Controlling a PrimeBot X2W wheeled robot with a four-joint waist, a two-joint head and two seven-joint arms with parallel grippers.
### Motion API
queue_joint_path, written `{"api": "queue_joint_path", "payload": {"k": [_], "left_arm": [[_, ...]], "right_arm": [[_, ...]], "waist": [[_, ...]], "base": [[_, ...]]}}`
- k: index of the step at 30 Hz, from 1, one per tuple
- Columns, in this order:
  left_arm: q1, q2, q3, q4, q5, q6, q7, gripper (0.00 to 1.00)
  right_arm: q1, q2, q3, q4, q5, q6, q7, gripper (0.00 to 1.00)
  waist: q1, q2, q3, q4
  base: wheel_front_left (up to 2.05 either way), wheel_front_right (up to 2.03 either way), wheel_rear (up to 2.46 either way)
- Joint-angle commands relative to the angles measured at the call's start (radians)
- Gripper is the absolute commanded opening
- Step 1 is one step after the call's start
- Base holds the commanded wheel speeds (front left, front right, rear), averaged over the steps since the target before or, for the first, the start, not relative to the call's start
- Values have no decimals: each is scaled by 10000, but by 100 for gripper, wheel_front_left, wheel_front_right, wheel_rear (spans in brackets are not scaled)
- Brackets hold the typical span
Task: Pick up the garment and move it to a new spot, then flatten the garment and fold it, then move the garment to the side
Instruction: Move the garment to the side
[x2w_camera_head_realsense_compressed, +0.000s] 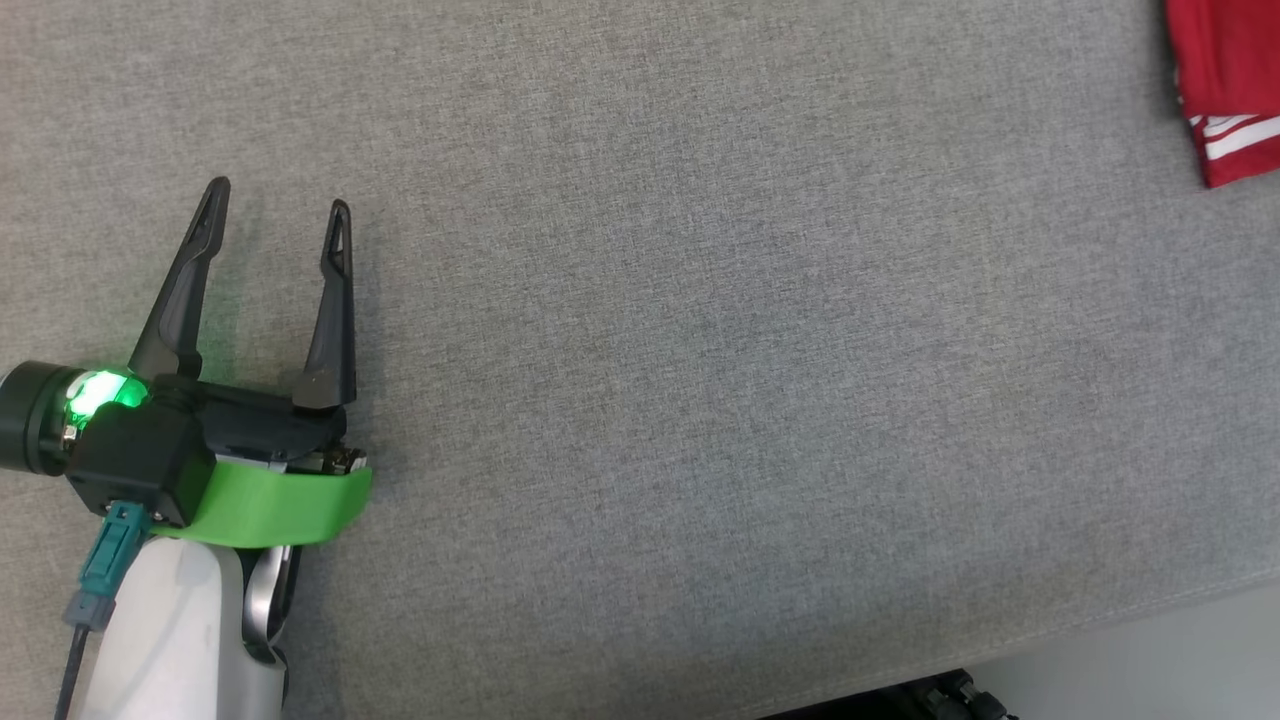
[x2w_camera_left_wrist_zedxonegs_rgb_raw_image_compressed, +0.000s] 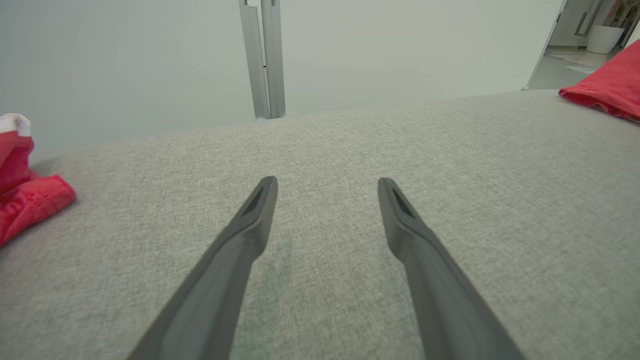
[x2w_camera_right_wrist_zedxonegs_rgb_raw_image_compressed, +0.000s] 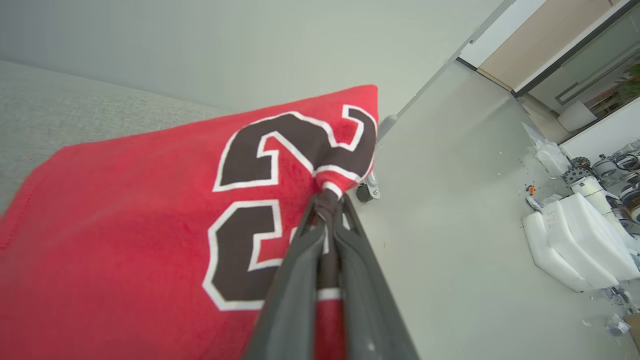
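Right gripper (x2w_camera_right_wrist_zedxonegs_rgb_raw_image_compressed: 327, 200): fingers pressed together, clamped on a pinched fold of the garment (x2w_camera_right_wrist_zedxonegs_rgb_raw_image_compressed: 125, 225), right at the edge of the dark, white-outlined numerals. Fabric bunched at the fingertips (a small peak poking past them), the rest spreading away to the left of that wrist view, above the grey surface (x2w_camera_right_wrist_zedxonegs_rgb_raw_image_compressed: 60, 100). Pale floor (x2w_camera_right_wrist_zedxonegs_rgb_raw_image_compressed: 450, 225) off to the right.

In the head view, garment at the top right corner (x2w_camera_head_realsense_compressed: 1230, 90), red with white stripes along its lower edge, lying on the grey surface there.

Well apart from it, at lower left: left gripper (x2w_camera_head_realsense_compressed: 279, 197), fingers spread wide, nothing between them, over bare grey fabric. Cannot tell whether touching the surface or just above it. Green light (x2w_camera_head_realsense_compressed: 100, 392) lit at the wrist, green band (x2w_camera_head_realsense_compressed: 280, 505) just below.

From the left wrist view, same spread fingers pointing across the surface, garment at the far right edge. At the far left edge, other red cloth (x2w_camera_left_wrist_zedxonegs_rgb_raw_image_compressed: 30, 200) with a white bit on top, resting on the grey.
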Motion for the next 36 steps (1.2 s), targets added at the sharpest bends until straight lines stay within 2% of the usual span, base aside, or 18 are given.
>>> {"api": "queue_joint_path", "payload": {"k": [1, 2, 3, 5, 6, 13, 21, 26, 36], "left_arm": [[105, 62, 31, -33, 111, -47, -3, 100], [110, 71, 28, -44, 114, -47, -2, 100], [119, 84, 21, -45, 119, -47, -2, 100], [101, 107, 7, -49, 119, -48, -1, 100], [73, 112, -4, -40, 122, -48, -1, 100], [19, -14, -103, 92, 80, -46, 5, 100], [458, -254, 276, 441, -171, 61, -1, 100], [969, -406, 742, 748, -377, 159, -2, 100], [2076, -711, 1443, 1127, -490, 201, -2, 100]], "right_arm": [[-141, -85, -24, 84, 43, -21, -3, 0], [-196, -57, 24, 108, -7, -21, -48, 0], [-234, -25, 71, 123, -45, -21, -83, 5], [-318, 30, 137, 192, -104, -21, -205, 71], [-394, 48, 148, 275, -110, -21, -295, 100], [-647, 282, 240, 776, -637, -21, -1104, 100], [-441, 963, 278, 621, -853, -21, -1906, 100], [207, 1795, 335, -146, -1135, -21, -2118, 100], [2936, 3829, -784, -2280, -1747, -21, -2153, 100]], "waist": [[-1, -1, 50, -22], [-1, -1, 69, -26], [-1, -1, 85, -28], [-1, -1, 126, -30], [-1, -1, 145, -24], [-1, -1, -73, 82], [-1, -1, -1196, 188], [-1, -1, -2206, 253], [-1, -1, -3900, 731]], "base": [[0, 0, 0], [0, 0, 0], [0, 0, 0], [0, 0, 0], [0, 0, 0], [0, 0, 0], [0, 0, 0], [0, 0, 0], [0, 0, 0]]}}
